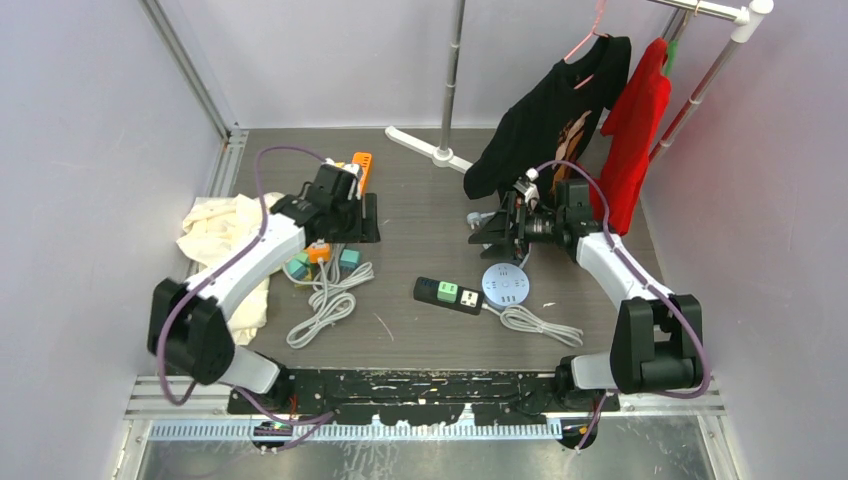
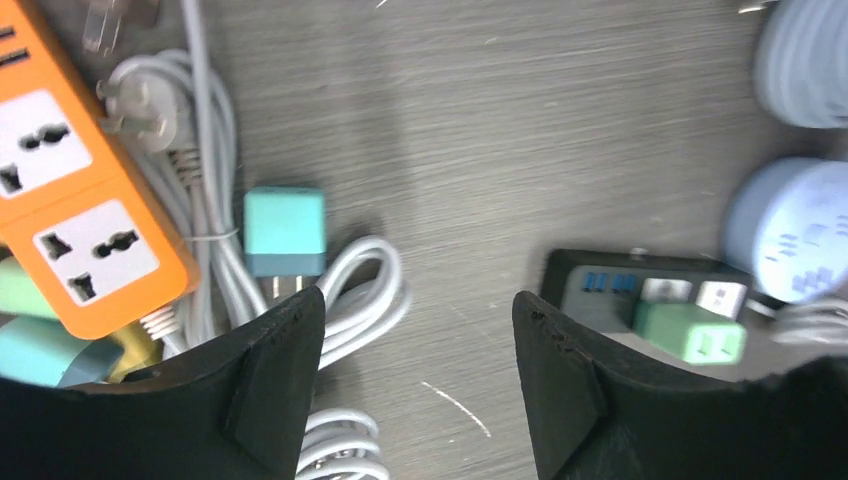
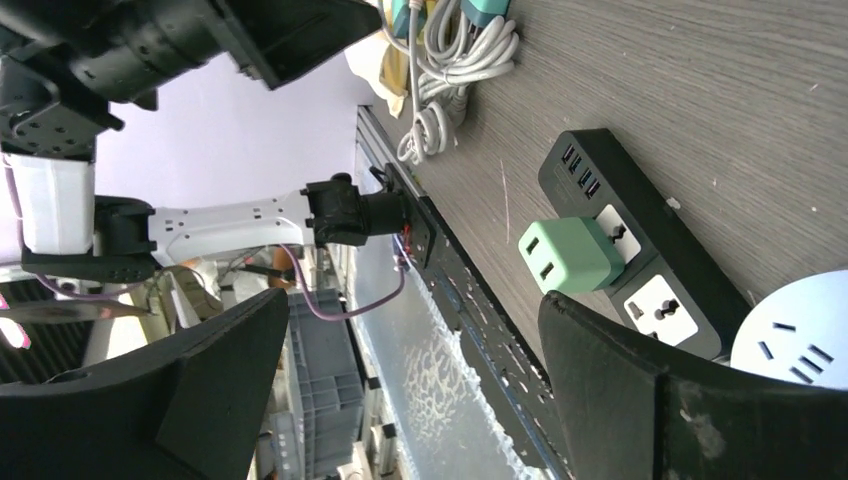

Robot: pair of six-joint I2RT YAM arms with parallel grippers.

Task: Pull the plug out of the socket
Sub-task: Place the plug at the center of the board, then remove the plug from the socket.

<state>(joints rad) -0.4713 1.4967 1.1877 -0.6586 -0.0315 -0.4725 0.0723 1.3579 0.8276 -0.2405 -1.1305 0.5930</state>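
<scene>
A black power strip (image 1: 440,292) lies mid-table with a green plug (image 1: 447,291) seated in it. Both show in the left wrist view, strip (image 2: 600,290) and plug (image 2: 690,332), at the right behind the right finger. In the right wrist view the strip (image 3: 640,250) and plug (image 3: 570,255) sit right of centre. My left gripper (image 1: 360,225) is open and empty above the table, left of the strip; its jaws (image 2: 418,310) stand wide apart. My right gripper (image 1: 490,230) is open and empty, raised behind the strip and tilted sideways (image 3: 415,320).
An orange power strip (image 2: 70,230), a loose teal plug (image 2: 285,230) and coiled white cable (image 1: 325,300) lie at the left by a cream cloth (image 1: 225,235). A round pale blue socket (image 1: 506,284) sits right of the black strip. Clothes (image 1: 560,110) hang on a rack at the back right.
</scene>
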